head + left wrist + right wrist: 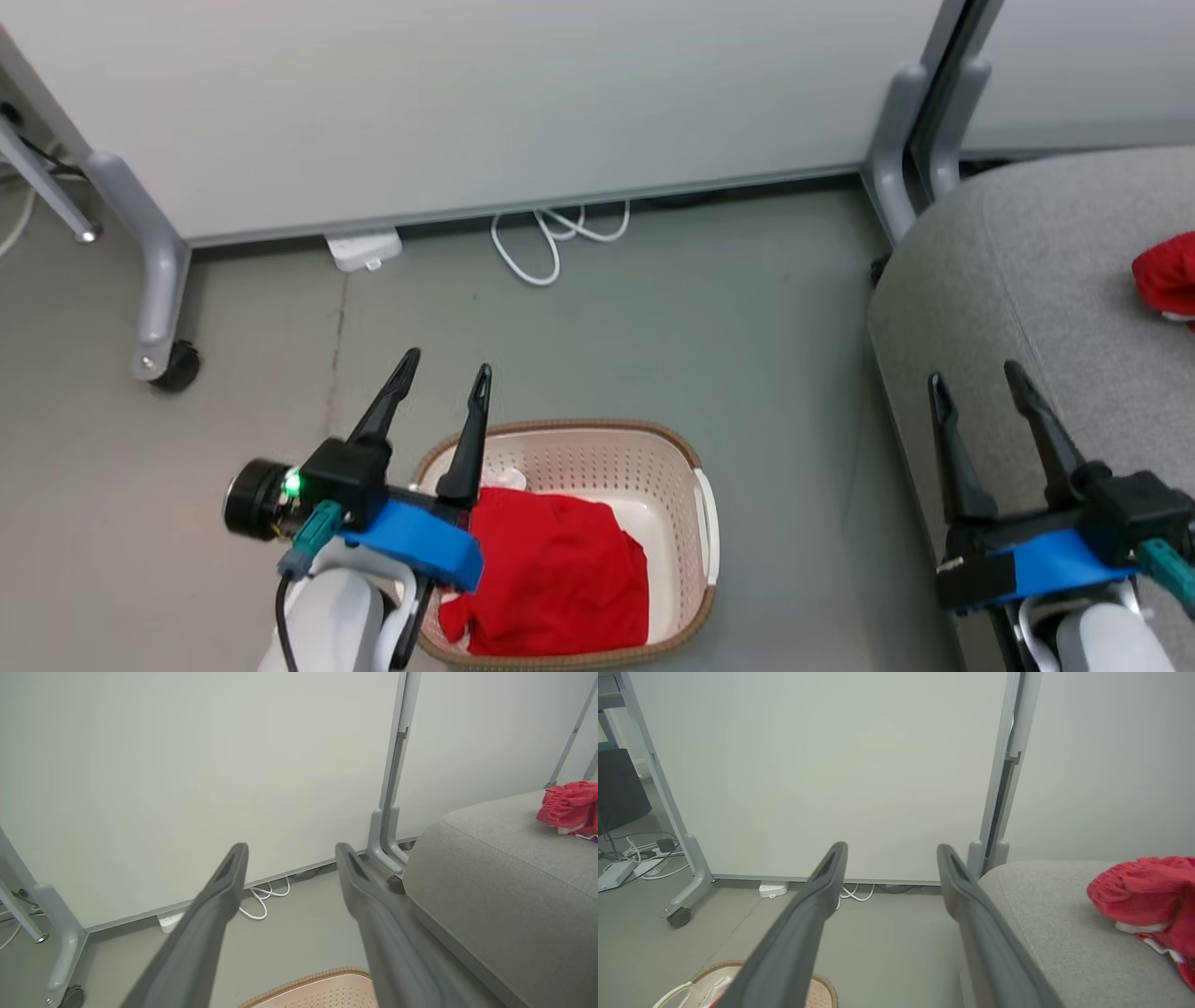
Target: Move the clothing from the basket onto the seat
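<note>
We cannot see the whole cream-white perforated plastic basket with the brown woven-look rim [597, 427] [317, 977] [822, 984]. The bottom edge of the head view cuts its near side, and the left arm's blue-banded wrist covers its left rim. For that reason we cannot judge its long axis with certainty, though a handle slot shows on the side facing the seat. Inside the basket lies the bright red fabric garment [560, 569], a crumpled heap that fills the left and near part and points no clear way. Its left edge is hidden behind the wrist. A small white scrap [507, 478] at the basket's far left corner is too hidden to identify. The left claw [446, 364] [290, 848] hangs above the basket's left rim, its dark fingers spread and holding nothing. The right claw [975, 375] [892, 847] hovers over the edge of the large grey upholstered seat [1027, 280] [490, 882] [1055, 914], likewise spread and empty. A second red garment with white trim [1167, 275] [567, 805] [1143, 896] rests bunched on the seat, cut off by the right edge in all three views. The basket stands on the grey floor [653, 308], just left of the seat.
</note>
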{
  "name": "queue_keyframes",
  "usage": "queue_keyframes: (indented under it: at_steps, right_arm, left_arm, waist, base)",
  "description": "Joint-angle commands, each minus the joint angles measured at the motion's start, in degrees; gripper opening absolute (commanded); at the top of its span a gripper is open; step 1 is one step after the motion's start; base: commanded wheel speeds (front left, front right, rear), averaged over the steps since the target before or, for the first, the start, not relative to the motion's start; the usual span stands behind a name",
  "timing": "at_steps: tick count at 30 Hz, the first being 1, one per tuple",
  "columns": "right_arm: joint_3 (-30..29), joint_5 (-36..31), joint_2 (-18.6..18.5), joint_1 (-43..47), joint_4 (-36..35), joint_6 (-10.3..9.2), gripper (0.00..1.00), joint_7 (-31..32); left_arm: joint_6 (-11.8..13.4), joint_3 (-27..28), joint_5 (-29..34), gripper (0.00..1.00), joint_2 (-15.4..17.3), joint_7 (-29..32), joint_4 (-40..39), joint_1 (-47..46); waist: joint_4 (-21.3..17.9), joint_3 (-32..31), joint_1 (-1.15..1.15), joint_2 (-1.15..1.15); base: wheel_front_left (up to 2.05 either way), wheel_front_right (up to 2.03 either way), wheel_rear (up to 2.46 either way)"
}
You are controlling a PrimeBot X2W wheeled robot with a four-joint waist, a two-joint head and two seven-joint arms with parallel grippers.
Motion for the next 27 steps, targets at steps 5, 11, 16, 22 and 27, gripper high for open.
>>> queue_keyframes:
  at_steps: [5,11,16,22,27]
  right_arm:
    - [1.2,0.4,-1.2,-4.9,-0.9,0.01,1.00,-0.2]
    - [2.3,0.4,-1.6,-10.1,-2.1,0.01,1.00,-0.2]
    - [2.1,0.3,-1.6,-12.8,-3.1,0.01,1.00,-0.2]
    - [2.7,0.2,-1.3,-15.4,-3.9,0.01,1.00,-0.2]
    - [3.1,0.3,-0.9,-18.0,-4.9,0.01,1.00,-0.2]
  left_arm:
    - [-0.1,-5.8,-1.3,1.00,3.2,-0.1,5.0,-7.1]
    - [-0.1,-14.9,-2.6,1.00,7.0,-0.1,13.5,-15.3]
    - [-0.1,-23.1,-4.5,1.00,9.2,-0.1,20.2,-21.6]
    - [-0.1,-34.0,-7.8,1.00,10.7,-0.1,28.8,-28.5]
    - [-0.1,-43.4,-10.5,1.00,11.6,1.0,34.9,-33.1]
  waist:
    - [-3.1,7.1,0.00,-0.01]
    - [-5.9,13.7,0.00,-0.01]
    - [-7.6,18.5,0.00,-0.01]
    - [-9.4,24.0,0.00,-0.01]
    - [-11.0,28.6,0.00,-0.01]
  base:
    - [0.00,0.00,0.00]
    - [0.00,0.00,0.00]
    - [0.00,0.00,0.00]
    - [0.00,0.00,0.00]
    - [0.00,0.00,0.00]
